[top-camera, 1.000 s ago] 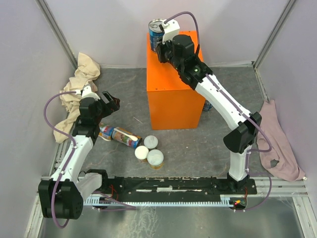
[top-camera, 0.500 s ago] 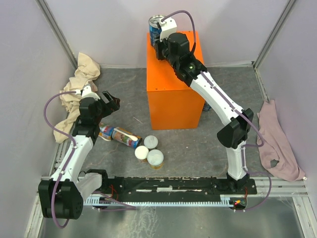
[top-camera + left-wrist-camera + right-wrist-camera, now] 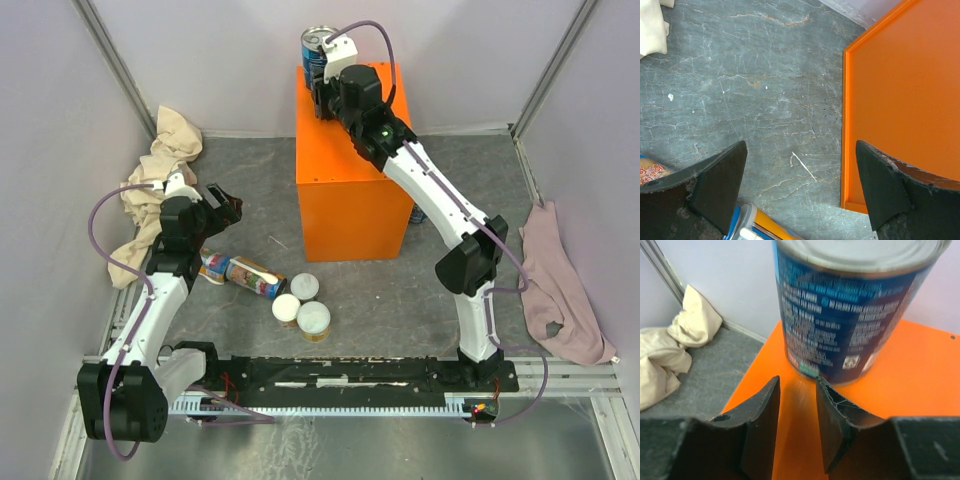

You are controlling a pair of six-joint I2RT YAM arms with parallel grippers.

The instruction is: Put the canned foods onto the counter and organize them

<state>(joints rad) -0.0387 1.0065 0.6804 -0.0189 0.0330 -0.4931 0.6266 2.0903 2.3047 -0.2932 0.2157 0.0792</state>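
Observation:
A blue-labelled can (image 3: 318, 55) (image 3: 850, 305) stands upright at the far left corner of the orange counter (image 3: 345, 200) (image 3: 890, 385). My right gripper (image 3: 322, 100) (image 3: 797, 382) is partly open just behind it, low over the counter top, with nothing between its fingers; its right fingertip (image 3: 827, 387) is at the can's base. Two cans (image 3: 240, 272) lie on the floor, and three white-lidded ones (image 3: 305, 305) stand near them. My left gripper (image 3: 228, 205) (image 3: 800, 185) hangs open above the floor beside the counter (image 3: 905, 100), with a lying can (image 3: 757, 225) just below it.
A beige cloth (image 3: 165, 160) (image 3: 670, 350) is bunched in the left corner. A pink cloth (image 3: 555, 285) lies along the right wall. Another can (image 3: 419, 213) peeks out at the counter's right side. Pale walls close in the floor.
The right gripper and the blue can have shifted a little farther back on the counter top. The left arm has not moved.

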